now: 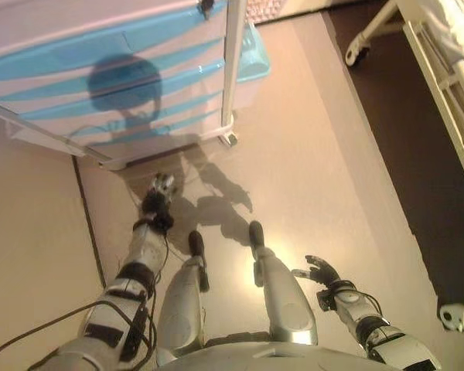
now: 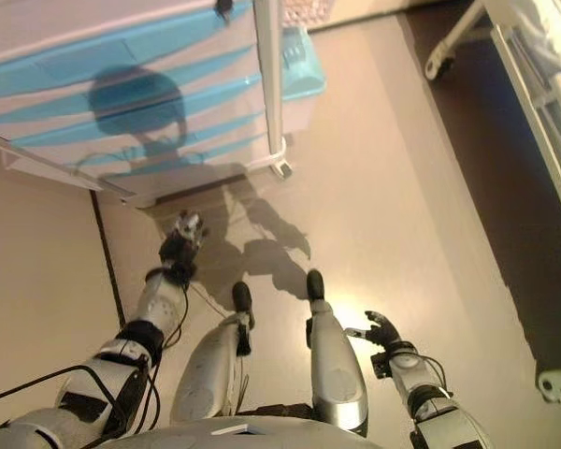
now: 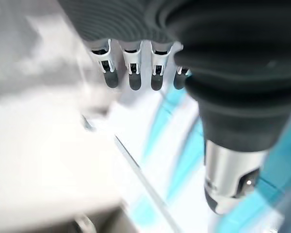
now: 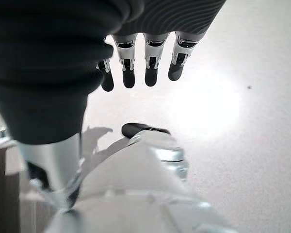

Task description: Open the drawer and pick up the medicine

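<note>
A white drawer cabinet with light blue drawer fronts stands at the upper left, and all its drawers look shut. No medicine shows in any view. My left hand is stretched forward just short of the cabinet's bottom edge. In the left wrist view its fingers are straight and hold nothing, with the blue-striped cabinet beyond them. My right hand hangs low at the right over the floor. Its fingers are relaxed and empty.
A light blue bin stands right of the cabinet, behind its white post. A white bed frame with a caster stands over dark flooring on the right. Another wheel sits at the lower right.
</note>
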Tool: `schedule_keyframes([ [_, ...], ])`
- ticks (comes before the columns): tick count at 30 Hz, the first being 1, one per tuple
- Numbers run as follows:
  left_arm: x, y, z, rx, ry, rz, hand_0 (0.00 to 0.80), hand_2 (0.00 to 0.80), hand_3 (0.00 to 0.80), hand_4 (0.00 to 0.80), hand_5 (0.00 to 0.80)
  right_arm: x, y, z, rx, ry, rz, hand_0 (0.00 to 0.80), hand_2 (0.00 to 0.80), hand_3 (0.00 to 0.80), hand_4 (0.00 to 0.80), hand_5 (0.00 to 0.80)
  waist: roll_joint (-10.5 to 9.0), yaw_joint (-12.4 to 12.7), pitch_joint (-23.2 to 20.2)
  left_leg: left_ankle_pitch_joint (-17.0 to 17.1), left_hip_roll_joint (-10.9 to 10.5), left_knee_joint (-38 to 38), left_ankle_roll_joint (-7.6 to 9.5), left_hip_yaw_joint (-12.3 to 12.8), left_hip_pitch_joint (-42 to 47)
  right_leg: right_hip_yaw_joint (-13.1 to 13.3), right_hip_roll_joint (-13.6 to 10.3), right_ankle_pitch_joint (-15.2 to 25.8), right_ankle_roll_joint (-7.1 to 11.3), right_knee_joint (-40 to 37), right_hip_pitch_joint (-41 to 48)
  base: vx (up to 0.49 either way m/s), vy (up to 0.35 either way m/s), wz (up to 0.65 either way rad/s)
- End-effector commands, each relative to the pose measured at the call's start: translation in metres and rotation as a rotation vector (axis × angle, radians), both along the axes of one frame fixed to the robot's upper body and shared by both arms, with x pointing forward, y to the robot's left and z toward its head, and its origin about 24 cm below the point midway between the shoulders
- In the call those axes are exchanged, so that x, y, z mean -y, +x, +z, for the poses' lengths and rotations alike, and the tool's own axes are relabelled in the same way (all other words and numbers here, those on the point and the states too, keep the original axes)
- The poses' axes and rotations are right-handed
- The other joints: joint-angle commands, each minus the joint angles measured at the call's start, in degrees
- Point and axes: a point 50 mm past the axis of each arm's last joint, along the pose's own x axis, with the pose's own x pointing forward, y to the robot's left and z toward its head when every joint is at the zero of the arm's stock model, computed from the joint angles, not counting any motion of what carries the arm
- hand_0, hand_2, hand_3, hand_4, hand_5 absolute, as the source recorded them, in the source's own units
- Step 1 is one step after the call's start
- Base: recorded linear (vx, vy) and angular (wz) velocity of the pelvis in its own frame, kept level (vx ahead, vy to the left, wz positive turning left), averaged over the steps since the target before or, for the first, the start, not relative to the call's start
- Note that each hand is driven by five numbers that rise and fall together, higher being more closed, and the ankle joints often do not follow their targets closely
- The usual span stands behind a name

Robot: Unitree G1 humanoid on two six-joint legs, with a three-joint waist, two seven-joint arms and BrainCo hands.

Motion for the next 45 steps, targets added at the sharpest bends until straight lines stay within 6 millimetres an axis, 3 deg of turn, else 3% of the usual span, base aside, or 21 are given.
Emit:
schedule_keyframes([
  [1, -0.016, 0.008, 0.041, 0.279, -0.128, 0.034, 0.0, 0.0, 0.0, 0.0, 0.0, 0.011, -0.016, -0.003, -0.006, -0.018, -0.027, 0.0, 0.0, 0.0, 0.0, 0.0, -1.16, -1.07, -0.77, -7.97, -3.72, 4.63, 4.86, 2.26, -2.53, -0.23, 1.77, -1.22, -1.46, 5.99, -5.38, -0.033, 0.016, -0.09],
  [5, -0.018, 0.022, 0.09, 0.545, -0.254, -0.006, 0.0, 0.0, 0.0, 0.0, 0.0, 0.011, -0.014, -0.002, 0.004, -0.023, -0.018, 0.0, 0.0, 0.0, 0.0, 0.0, -1.81, -1.83, 0.32, -8.99, -3.45, 6.8, 4.86, 2.22, -4.68, 0.35, 2.7, -1.39, -1.99, 7.7, -7.89, 0.005, 0.02, -0.05],
  [6, -0.02, 0.024, 0.102, 0.6, -0.272, -0.011, 0.0, 0.0, 0.0, 0.0, 0.0, 0.011, -0.014, -0.002, 0.005, -0.024, -0.015, 0.0, 0.0, 0.0, 0.0, 0.0, -1.55, -1.88, 0.32, -10.92, -3.32, 7.39, 4.71, 1.59, -4.42, 0.41, 3.04, -2.9, -1.82, 8.49, -7.84, 0.1, 0.048, -0.02],
  [12, -0.031, 0.033, 0.168, 0.853, -0.309, -0.036, 0.0, 0.0, 0.0, 0.0, 0.0, 0.013, -0.016, -0.002, 0.003, -0.024, 0.015, 0.0, 0.0, 0.0, 0.0, 0.0, -2.52, -2.94, 0.61, -11.84, -2.87, 8.99, 4.52, 1.68, -5.72, 0.93, 3.56, -2.5, -1.94, 8.73, -9.07, 0.005, 0.002, 0.0],
  [13, -0.033, 0.034, 0.177, 0.885, -0.306, -0.038, 0.0, 0.0, 0.0, 0.0, 0.0, 0.013, -0.016, -0.002, 0.004, -0.026, 0.02, 0.0, 0.0, 0.0, 0.0, 0.0, -2.97, -3.24, 1.0, -10.46, -2.78, 9.23, 4.62, 2.47, -6.5, 0.87, 3.37, -1.13, -2.18, 8.34, -9.6, 0.0, 0.0, 0.0],
  [14, -0.034, 0.033, 0.185, 0.92, -0.308, -0.04, 0.0, 0.0, 0.0, 0.0, 0.0, 0.012, -0.017, -0.002, 0.003, -0.026, 0.025, 0.0, 0.0, 0.0, 0.0, 0.0, -2.6, -3.17, 0.82, -12.28, -2.7, 9.39, 4.49, 1.77, -5.88, 0.93, 3.61, -2.58, -1.97, 8.73, -9.2, 0.0, 0.0, 0.0],
  [17, -0.037, 0.032, 0.202, 0.999, -0.32, -0.059, 0.0, 0.0, 0.0, 0.0, 0.0, 0.013, -0.019, -0.002, 0.002, -0.031, 0.034, 0.0, 0.0, 0.0, 0.0, 0.0, -2.57, -3.34, 0.97, -12.53, -2.69, 9.64, 4.43, 1.85, -6.09, 1.01, 3.65, -2.65, -2.09, 8.63, -9.24, 0.013, 0.013, -0.03],
  [18, -0.038, 0.032, 0.204, 1.013, -0.329, -0.063, 0.0, 0.0, 0.0, 0.0, 0.0, 0.014, -0.019, -0.002, 0.001, -0.032, 0.037, 0.0, 0.0, 0.0, 0.0, 0.0, -2.98, -3.57, 1.01, -10.87, -2.73, 9.55, 4.54, 2.64, -6.83, 0.97, 3.33, -1.16, -2.36, 8.1, -9.78, 0.0, 0.0, 0.0],
  [20, -0.037, 0.029, 0.218, 1.08, -0.331, -0.081, 0.0, 0.0, 0.0, 0.0, 0.0, 0.011, -0.02, -0.003, 0.002, -0.028, 0.046, 0.0, 0.0, 0.0, 0.0, 0.0, -2.6, -3.34, 0.97, -12.41, -2.96, 9.4, 4.42, 1.71, -6.17, 1.17, 3.71, -2.39, -2.14, 8.32, -9.28, 0.057, 0.017, -0.02],
  [31, -0.038, 0.022, 0.246, 1.191, -0.283, -0.136, 0.0, 0.0, 0.0, 0.0, 0.0, 0.007, -0.02, -0.004, -0.003, -0.008, 0.056, 0.0, 0.0, 0.0, 0.0, 0.0, -2.69, -2.91, 0.98, -12.27, -3.49, 7.81, 4.81, 1.58, -4.92, 1.27, 3.98, -2.14, -2.05, 7.3, -8.09, 0.006, -0.006, 0.0],
  [34, -0.04, 0.024, 0.25, 1.122, -0.236, -0.097, 0.0, 0.0, 0.0, 0.0, 0.0, 0.005, -0.019, -0.003, -0.002, -0.002, 0.059, 0.0, 0.0, 0.0, 0.0, 0.0, -2.93, -2.75, 0.97, -12.21, -3.39, 7.51, 4.82, 1.58, -4.57, 1.06, 4.0, -2.1, -1.93, 7.1, -7.6, -0.025, -0.055, 0.03],
  [35, -0.042, 0.027, 0.249, 1.067, -0.219, -0.071, 0.0, 0.0, 0.0, 0.0, 0.0, 0.006, -0.019, -0.003, -0.002, 0.0, 0.06, 0.0, 0.0, 0.0, 0.0, 0.0, -3.4, -2.94, 1.01, -10.54, -3.39, 7.41, 4.85, 2.26, -5.28, 0.98, 3.72, -0.67, -2.15, 6.59, -8.02, -0.091, -0.078, 0.03],
  [42, -0.061, 0.04, 0.204, 0.746, -0.21, 0.024, 0.0, 0.0, 0.0, 0.0, 0.0, 0.001, -0.013, -0.001, 0.011, 0.017, 0.055, 0.0, 0.0, 0.0, 0.0, 0.0, -3.42, -2.39, 1.01, -10.05, -3.63, 6.76, 4.87, 1.61, -5.29, 0.13, 3.48, -0.94, -2.13, 6.25, -7.54, -0.01, -0.047, 0.02],
  [45, -0.057, 0.043, 0.18, 0.644, -0.205, 0.017, 0.0, 0.0, 0.0, 0.0, 0.0, -0.003, -0.01, 0.0, 0.016, 0.028, 0.05, 0.0, 0.0, 0.0, 0.0, 0.0, -3.48, -2.17, 1.01, -9.8, -3.81, 6.29, 4.85, 1.39, -5.22, -0.03, 3.51, -0.94, -2.09, 5.96, -7.4, 0.01, -0.036, 0.02],
])
